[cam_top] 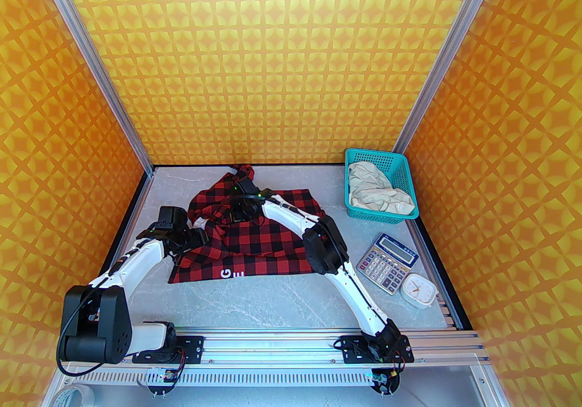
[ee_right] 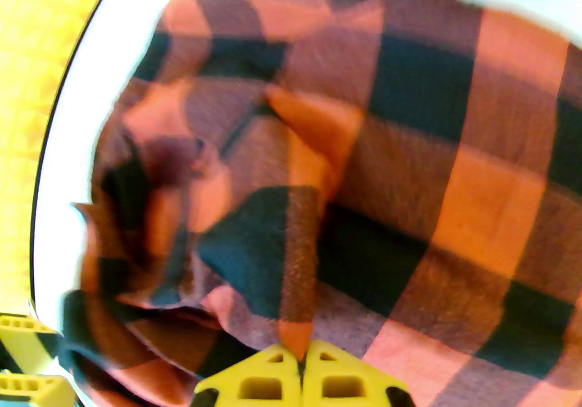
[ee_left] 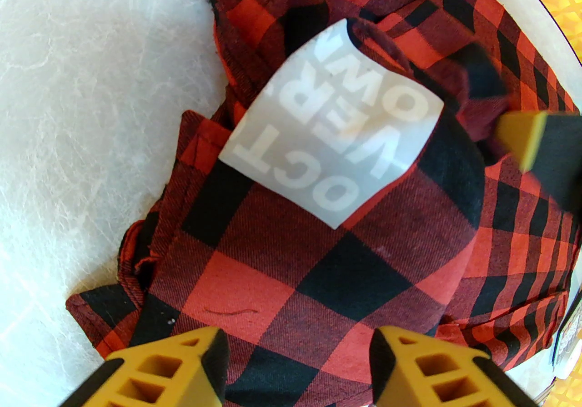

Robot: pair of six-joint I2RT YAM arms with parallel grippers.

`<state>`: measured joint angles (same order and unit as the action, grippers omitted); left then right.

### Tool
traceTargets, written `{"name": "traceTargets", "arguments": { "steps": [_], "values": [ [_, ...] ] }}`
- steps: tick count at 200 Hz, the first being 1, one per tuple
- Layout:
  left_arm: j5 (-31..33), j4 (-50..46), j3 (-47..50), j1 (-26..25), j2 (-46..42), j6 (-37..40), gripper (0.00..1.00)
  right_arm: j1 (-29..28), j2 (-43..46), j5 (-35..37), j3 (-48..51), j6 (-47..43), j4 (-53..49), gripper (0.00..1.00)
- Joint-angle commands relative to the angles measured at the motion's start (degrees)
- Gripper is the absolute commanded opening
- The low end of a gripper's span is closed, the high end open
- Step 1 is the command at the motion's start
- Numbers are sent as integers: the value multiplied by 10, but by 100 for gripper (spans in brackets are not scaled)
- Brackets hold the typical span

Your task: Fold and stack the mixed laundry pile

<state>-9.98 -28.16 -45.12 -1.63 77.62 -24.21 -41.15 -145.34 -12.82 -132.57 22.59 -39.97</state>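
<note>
The red-and-black check shirt [cam_top: 266, 239] lies rumpled in the middle of the table, white letters near its front hem. My left gripper [cam_top: 199, 238] hovers at the shirt's left edge; in the left wrist view its yellow fingers [ee_left: 182, 364] stand apart over the check cloth [ee_left: 291, 259], below a white lettered patch [ee_left: 336, 132]. My right gripper [cam_top: 238, 214] is down on the shirt's far part. Its fingertips [ee_right: 277, 378] are pressed together on a raised fold of the shirt [ee_right: 298, 259]. The cream garment [cam_top: 377, 196] is bunched in the teal basket [cam_top: 402, 173].
A grey calculator [cam_top: 386, 262] and a small white clock [cam_top: 420, 289] lie at the right, in front of the basket. Bare grey table [cam_top: 273, 305] runs between the shirt and the arm bases. Patterned yellow walls close in the back and both sides.
</note>
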Motion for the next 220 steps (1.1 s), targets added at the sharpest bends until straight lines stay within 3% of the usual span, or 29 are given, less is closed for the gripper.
{"name": "traceTargets", "arguments": {
  "steps": [1, 39, 77, 107, 114, 124, 173, 220],
  "values": [
    [-11, 13, 18, 9, 6, -14, 56, 0, 48, 48, -27, -36, -27, 0],
    [-14, 35, 45, 17, 17, -24, 56, 4, 79, 91, -37, -93, -22, 0],
    [-15, 56, 66, 21, 32, -29, 56, 8, 72, 100, -33, -157, 61, 0],
    [-15, 69, 80, 24, 34, -36, 55, 23, 47, 117, -55, -125, 87, 0],
    [-14, 70, 81, 26, 35, -36, 56, 27, 42, 115, -58, -114, 88, 9],
    [-15, 70, 82, 26, 36, -36, 56, 31, 36, 111, -55, -101, 96, 13],
    [-18, 94, 101, 30, 51, -42, 56, 46, 3, 112, -88, -63, 169, 2],
    [-18, 95, 99, 33, 60, -49, 56, 48, -11, 98, -89, -54, 267, 5]
  ]
}}
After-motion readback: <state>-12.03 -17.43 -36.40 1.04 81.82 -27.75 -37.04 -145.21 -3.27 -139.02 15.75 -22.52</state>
